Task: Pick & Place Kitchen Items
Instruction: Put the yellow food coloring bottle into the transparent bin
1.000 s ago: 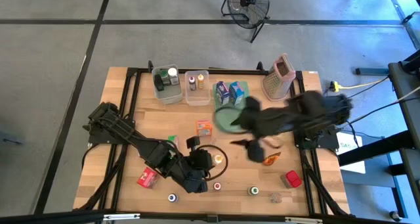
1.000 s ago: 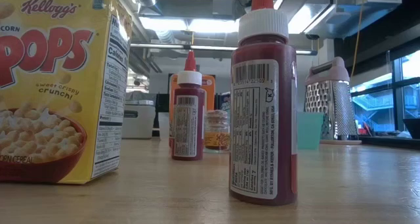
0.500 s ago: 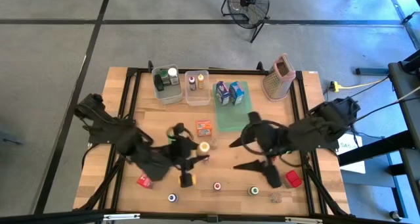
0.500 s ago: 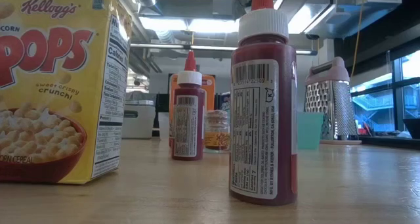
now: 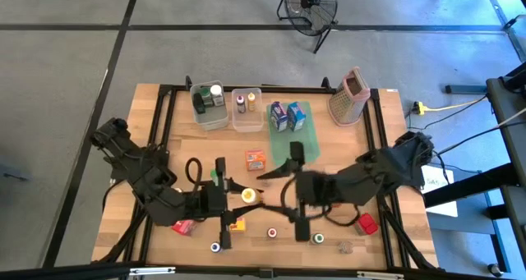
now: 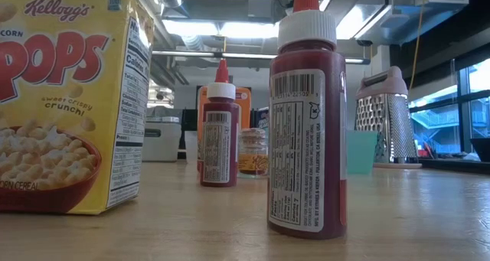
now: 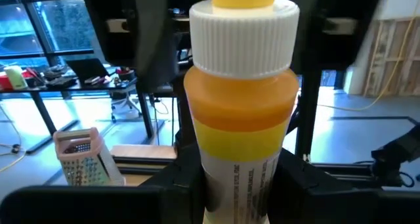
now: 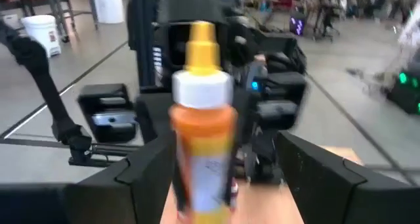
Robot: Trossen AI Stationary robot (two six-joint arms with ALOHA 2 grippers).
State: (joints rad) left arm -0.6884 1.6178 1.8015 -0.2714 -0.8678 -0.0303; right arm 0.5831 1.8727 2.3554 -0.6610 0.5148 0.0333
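Observation:
A yellow squeeze bottle (image 5: 247, 195) with a white ribbed cap stands upright in my left gripper (image 5: 234, 195), which is shut on it at the table's near middle. The left wrist view shows the bottle (image 7: 239, 112) filling the picture, with my left gripper (image 7: 236, 191) below it. My right gripper (image 5: 281, 199) is open and faces the bottle from the right. In the right wrist view the bottle (image 8: 202, 132) stands ahead of its spread fingers (image 8: 147, 175), apart from them. Small jars (image 5: 272, 232) and cartons (image 5: 256, 158) stand about on the table. My left gripper pinches the yellow bottle's lower body (image 7: 237, 175) between its two fingers (image 7: 187, 184), coming level from the table's left. The bottle stands upright, cap up. Its base is clear of the table.
Two clear bins (image 5: 209, 105) with jars, a green tray (image 5: 289, 147) with blue cartons (image 5: 279, 114) and the box grater (image 5: 349, 95) line the far edge. A red carton (image 5: 184, 226) and a red item (image 5: 366, 223) lie near. The low view shows a cereal box (image 6: 69, 100) and red bottles (image 6: 306, 115).
My left gripper has risen with the yellow bottle in its hold. My right gripper has swung down from the green tray toward the near edge, then leftward, and now faces the bottle, still open.

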